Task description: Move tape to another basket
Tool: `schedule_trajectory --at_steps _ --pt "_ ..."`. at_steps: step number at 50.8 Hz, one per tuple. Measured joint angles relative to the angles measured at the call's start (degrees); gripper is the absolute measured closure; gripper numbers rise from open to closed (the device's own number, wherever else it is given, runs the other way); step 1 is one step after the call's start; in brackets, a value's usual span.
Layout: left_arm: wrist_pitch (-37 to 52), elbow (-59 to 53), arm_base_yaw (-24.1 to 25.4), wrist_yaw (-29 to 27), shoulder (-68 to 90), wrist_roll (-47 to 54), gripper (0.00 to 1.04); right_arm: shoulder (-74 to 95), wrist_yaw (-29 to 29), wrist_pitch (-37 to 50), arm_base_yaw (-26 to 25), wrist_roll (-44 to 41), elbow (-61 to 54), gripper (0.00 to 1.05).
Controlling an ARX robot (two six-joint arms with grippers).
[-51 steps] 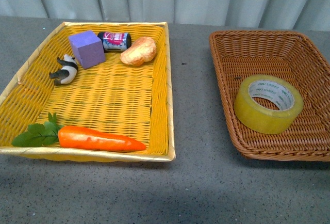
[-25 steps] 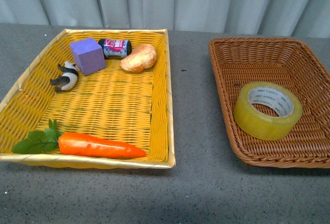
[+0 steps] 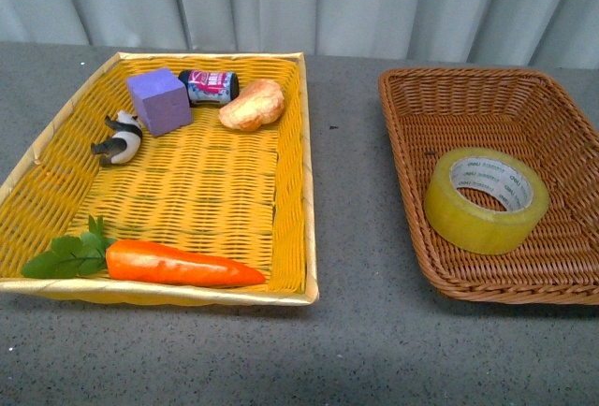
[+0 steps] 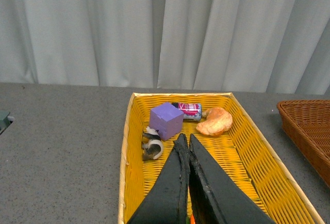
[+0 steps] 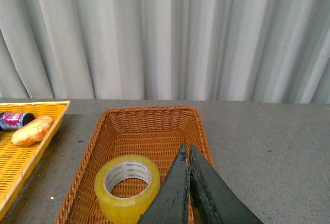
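Note:
The tape (image 3: 487, 199), a yellowish roll with a white printed core, lies flat inside the brown wicker basket (image 3: 412, 77) on the right. It also shows in the right wrist view (image 5: 128, 188), in the same basket (image 5: 149, 111). My right gripper (image 5: 186, 149) is shut and empty, held back on the near side of the brown basket, pointing level toward it. My left gripper (image 4: 185, 140) is shut and empty, held back on the near side of the yellow basket (image 4: 127, 146), pointing level toward it. Neither arm shows in the front view.
The yellow woven basket (image 3: 307, 191) on the left holds a purple cube (image 3: 159, 100), a small can (image 3: 209, 86), a bread roll (image 3: 253, 105), a panda figure (image 3: 118, 138) and a carrot (image 3: 178, 264). Grey tabletop lies between the baskets. A curtain hangs behind.
The front view shifted a little between one second ago and half a second ago, so everything sits slightly lower in the picture. Nothing on the table has moved since.

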Motion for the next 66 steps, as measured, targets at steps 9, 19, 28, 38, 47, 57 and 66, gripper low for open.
schedule_trajectory --at_steps 9,19,28,38,47,57,66 --pt "-3.1 0.0 0.0 0.0 -3.1 0.0 1.01 -3.8 0.0 -3.7 0.0 0.0 0.0 1.04" --pt "-5.6 0.0 0.0 0.0 -5.6 0.0 1.01 -7.0 0.0 -7.0 0.0 0.0 0.0 1.04" --pt "-15.9 0.0 0.0 0.1 -15.5 0.0 1.01 -9.9 -0.1 -9.9 0.0 0.0 0.0 1.04" --pt "-16.1 0.0 0.0 0.1 -15.6 0.0 1.01 -19.6 -0.2 -19.8 0.0 0.0 0.0 1.04" --pt "-16.1 0.0 0.0 0.1 -15.7 0.0 0.79 -19.8 -0.2 -20.1 0.0 0.0 0.0 0.89" --pt "-16.1 0.0 0.0 0.1 -15.7 0.0 0.41 -19.8 -0.2 -20.1 0.0 -0.1 0.0 0.51" --pt "-16.1 0.0 0.0 0.1 -15.7 0.0 0.05 -19.8 -0.2 -20.1 0.0 0.0 0.0 0.14"
